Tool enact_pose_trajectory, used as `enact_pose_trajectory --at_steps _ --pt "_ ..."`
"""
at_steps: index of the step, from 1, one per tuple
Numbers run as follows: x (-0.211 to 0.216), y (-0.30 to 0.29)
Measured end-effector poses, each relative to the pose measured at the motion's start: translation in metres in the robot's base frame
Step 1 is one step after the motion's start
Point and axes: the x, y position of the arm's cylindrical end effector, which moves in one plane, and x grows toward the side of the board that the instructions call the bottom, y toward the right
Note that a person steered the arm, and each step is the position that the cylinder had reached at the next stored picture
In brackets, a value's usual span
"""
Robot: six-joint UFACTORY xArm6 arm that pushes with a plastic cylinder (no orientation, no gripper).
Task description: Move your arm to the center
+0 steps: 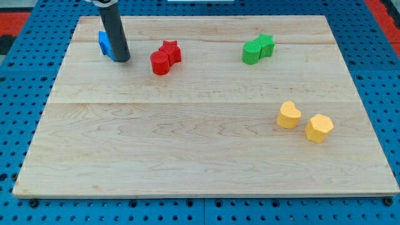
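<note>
My dark rod comes down from the view's top left, and my tip [122, 60] rests on the wooden board [187, 144] near its upper left corner. A blue block [104, 44] sits just left of and behind the rod, partly hidden by it, seemingly touching. A red cylinder [160, 63] and a red star [170, 51] touch each other to the right of my tip. A green cylinder [251, 52] and a green star [265, 44] touch at the upper right. A yellow heart [288, 115] and a yellow hexagon [319, 127] lie at the right.
The board lies on a blue perforated table [25, 94] that surrounds it on all sides. A red area [12, 22] shows at the view's top left corner.
</note>
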Motion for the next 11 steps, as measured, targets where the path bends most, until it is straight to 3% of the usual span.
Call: enact_pose_trajectory --at_steps 3,5,6,9,10,11 --pt "-0.009 0.000" --pt "0.084 -0.033" --pt "0.084 -0.043" --pt "0.083 0.148" --pt "0.072 0.171" --pt "0.046 0.149"
